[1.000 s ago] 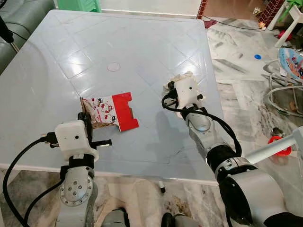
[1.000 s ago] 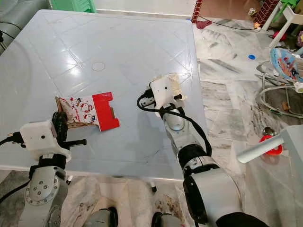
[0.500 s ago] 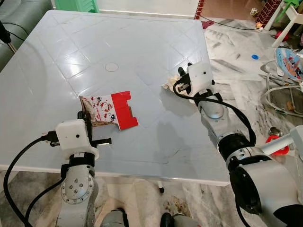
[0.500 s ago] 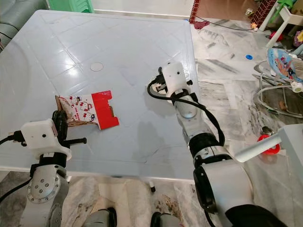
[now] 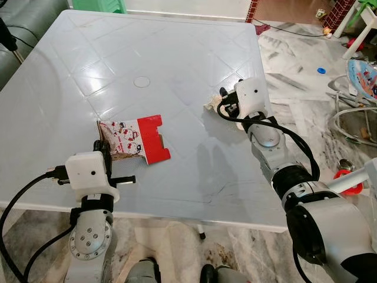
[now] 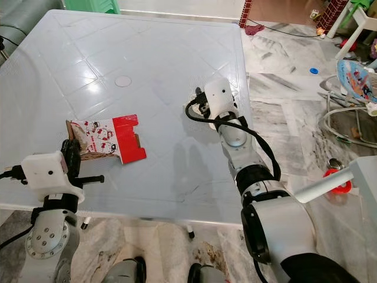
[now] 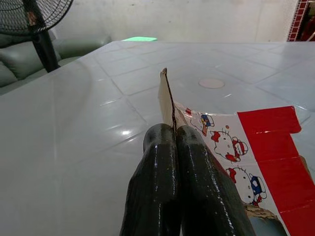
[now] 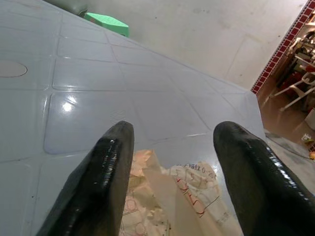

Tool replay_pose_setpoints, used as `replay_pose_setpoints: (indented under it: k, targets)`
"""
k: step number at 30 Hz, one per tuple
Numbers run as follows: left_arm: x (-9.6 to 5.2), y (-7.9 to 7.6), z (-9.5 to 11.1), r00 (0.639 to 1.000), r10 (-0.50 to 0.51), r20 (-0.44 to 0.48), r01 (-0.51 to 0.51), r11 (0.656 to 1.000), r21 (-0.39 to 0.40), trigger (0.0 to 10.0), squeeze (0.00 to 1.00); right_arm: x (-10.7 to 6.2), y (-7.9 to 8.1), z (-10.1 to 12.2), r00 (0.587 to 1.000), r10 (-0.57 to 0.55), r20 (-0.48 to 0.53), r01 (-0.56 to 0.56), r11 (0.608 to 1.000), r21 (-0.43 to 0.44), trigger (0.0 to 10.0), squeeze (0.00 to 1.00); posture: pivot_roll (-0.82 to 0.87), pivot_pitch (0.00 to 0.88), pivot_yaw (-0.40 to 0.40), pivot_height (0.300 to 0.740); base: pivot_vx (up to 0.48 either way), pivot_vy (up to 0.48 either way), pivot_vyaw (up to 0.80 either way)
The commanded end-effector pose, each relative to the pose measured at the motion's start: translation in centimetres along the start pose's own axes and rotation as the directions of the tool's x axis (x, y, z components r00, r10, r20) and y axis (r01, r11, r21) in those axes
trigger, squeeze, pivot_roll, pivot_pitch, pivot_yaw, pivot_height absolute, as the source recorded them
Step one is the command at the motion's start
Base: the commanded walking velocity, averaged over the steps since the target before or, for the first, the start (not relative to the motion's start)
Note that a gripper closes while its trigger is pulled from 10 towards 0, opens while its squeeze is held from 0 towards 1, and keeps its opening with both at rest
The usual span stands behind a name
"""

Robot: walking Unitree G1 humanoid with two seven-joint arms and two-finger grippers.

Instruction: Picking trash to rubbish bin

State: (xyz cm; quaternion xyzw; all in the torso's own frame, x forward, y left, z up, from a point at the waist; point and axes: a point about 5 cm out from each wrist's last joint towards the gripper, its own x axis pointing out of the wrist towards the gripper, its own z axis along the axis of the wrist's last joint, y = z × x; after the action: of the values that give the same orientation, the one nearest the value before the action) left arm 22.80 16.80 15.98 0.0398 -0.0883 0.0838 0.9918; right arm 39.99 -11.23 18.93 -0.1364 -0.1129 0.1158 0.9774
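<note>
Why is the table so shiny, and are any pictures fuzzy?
In the left eye view, white glare patches sit on the glossy table. In the left wrist view, the left gripper looks soft up close. In the right wrist view, the crumpled paper is slightly blurred.

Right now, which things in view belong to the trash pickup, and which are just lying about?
Belongs to the job:
- red and white carton, pinched by the left gripper
- crumpled paper wrapper, between the open right gripper fingers

Just lying about:
- green stool
- sofa
- fan
- floor toys
</note>
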Motion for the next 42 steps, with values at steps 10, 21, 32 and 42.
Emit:
replay_pose_setpoints:
  k: [10, 21, 32, 42]
  targets:
    - [-0.9, 0.4, 0.8, 0.999, -0.033, -0.004, 0.034, 0.999, 0.021, 0.0, 0.0, -0.5, -1.0, -1.5, 0.994, -0.057, -0.098, 0.06, 0.998, 0.025, 10.0, 1.0, 0.3, 0.228, -0.041, 0.74, 0.0, 0.0, 0.0]
    - [-1.5, 0.2, 1.3, 0.997, -0.082, -0.015, 0.083, 0.996, 0.028, 0.3, 0.0, -0.9, -1.1, -2.6, 0.983, -0.063, -0.171, 0.072, 0.997, 0.043, 0.0, 1.0, 0.35, 0.243, -0.021, 0.74, 0.0, 0.0, 0.0]
    - [-1.4, 0.1, 1.5, 0.995, -0.099, -0.022, 0.1, 0.995, 0.027, 0.0, 0.0, -1.0, -0.5, -2.9, 0.983, -0.047, -0.18, 0.059, 0.996, 0.063, 0.0, 0.0, 0.35, 0.238, -0.019, 0.74, 0.0, 0.0, 0.0]
    - [-0.9, -0.1, 1.6, 0.994, -0.108, -0.011, 0.109, 0.994, 0.026, 0.0, 0.0, -0.8, -0.6, -2.5, 0.985, -0.049, -0.166, 0.061, 0.996, 0.067, 0.0, 0.0, 0.35, 0.224, -0.021, 0.74, 0.0, 0.0, 0.0]
